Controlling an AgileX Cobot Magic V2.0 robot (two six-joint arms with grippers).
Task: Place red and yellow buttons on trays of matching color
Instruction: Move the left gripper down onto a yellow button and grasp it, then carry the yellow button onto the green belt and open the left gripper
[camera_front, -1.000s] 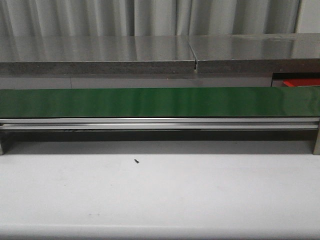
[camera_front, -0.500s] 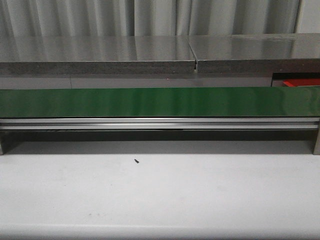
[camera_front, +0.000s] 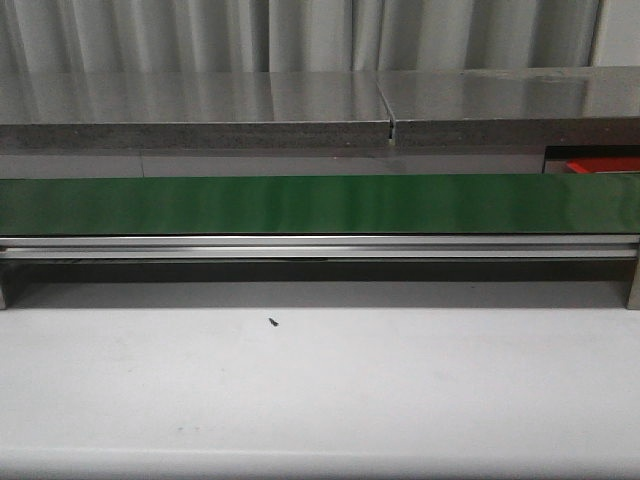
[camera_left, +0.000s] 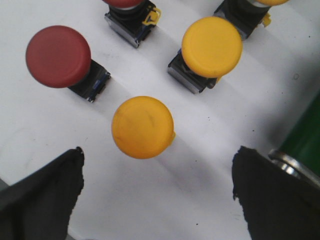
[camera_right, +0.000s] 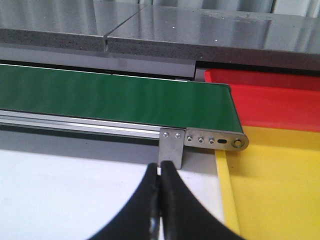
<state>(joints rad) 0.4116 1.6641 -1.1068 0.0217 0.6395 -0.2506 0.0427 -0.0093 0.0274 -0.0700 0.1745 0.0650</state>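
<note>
Left end effector is spread wide over the white surface, hovering above a yellow button. Another yellow button sits at about 1 o'clock from it and a red button at 10 o'clock. Right end effector is pressed together, empty, near the green conveyor belt, with the yellow tray and red tray at its end.

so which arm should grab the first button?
Left. Its end effector is open right over a yellow button. The right end effector is shut, by the yellow tray, no button in view.
</note>
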